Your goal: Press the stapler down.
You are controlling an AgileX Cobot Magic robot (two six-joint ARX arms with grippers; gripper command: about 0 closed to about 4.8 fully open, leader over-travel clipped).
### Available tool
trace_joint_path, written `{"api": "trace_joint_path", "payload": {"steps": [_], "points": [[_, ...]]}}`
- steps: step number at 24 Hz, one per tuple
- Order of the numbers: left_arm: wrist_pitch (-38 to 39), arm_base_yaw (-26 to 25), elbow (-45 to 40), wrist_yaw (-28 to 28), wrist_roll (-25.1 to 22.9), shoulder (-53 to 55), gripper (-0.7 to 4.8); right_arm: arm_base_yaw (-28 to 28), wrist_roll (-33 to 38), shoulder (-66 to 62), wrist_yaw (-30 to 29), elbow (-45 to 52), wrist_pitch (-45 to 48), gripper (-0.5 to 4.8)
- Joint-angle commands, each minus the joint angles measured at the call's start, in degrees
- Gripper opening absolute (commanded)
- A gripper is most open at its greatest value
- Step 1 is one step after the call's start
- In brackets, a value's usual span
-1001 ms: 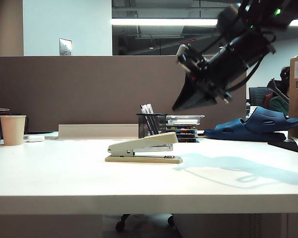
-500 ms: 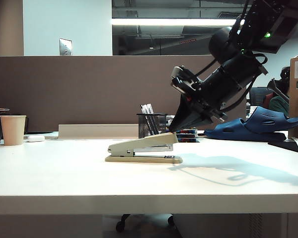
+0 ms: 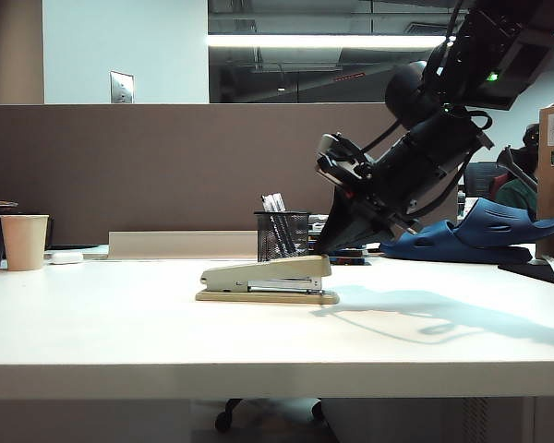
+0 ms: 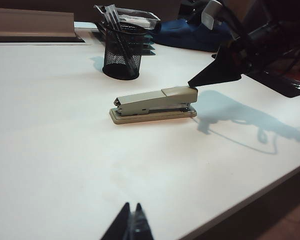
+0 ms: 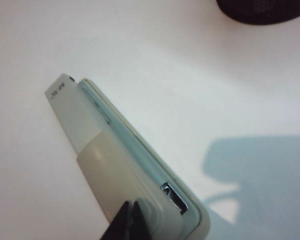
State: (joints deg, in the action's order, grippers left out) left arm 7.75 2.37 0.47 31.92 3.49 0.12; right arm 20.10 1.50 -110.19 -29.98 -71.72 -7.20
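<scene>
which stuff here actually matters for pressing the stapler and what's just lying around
Job: stapler; right pincer, shut, tip on the stapler's front end.

Lying about: mesh pen holder, paper cup, blue sandal; left pincer, shut, hanging idle over the table.

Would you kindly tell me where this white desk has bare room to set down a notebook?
Bare white desk spreads between the paper cup and the beige-grey stapler, and along the front edge. Crowded: the black mesh pen holder behind, the right gripper pressing the stapler's front. The left gripper hangs shut.
</scene>
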Motion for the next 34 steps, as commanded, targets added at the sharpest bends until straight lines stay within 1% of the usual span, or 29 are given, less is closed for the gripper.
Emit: {"api": "trace_joint_path", "payload": {"steps": [1, 15, 34], "points": [[0.4, 0.0, 0.0, 0.1, 0.0, 0.0, -0.06, 0.1, 0.0, 0.0, 1.6, 0.1, -2.9, -0.09], [0.4, 0.0, 0.0, 0.2, 0.0, 0.0, -0.06, 0.0, 0.0, -0.9, 2.0, 0.1, -5.0, -0.09], [0.3, 0.0, 0.0, 0.2, 0.0, 0.0, -0.06, 0.0, 0.0, -0.9, 2.0, -0.6, -4.8, -0.09]]}}
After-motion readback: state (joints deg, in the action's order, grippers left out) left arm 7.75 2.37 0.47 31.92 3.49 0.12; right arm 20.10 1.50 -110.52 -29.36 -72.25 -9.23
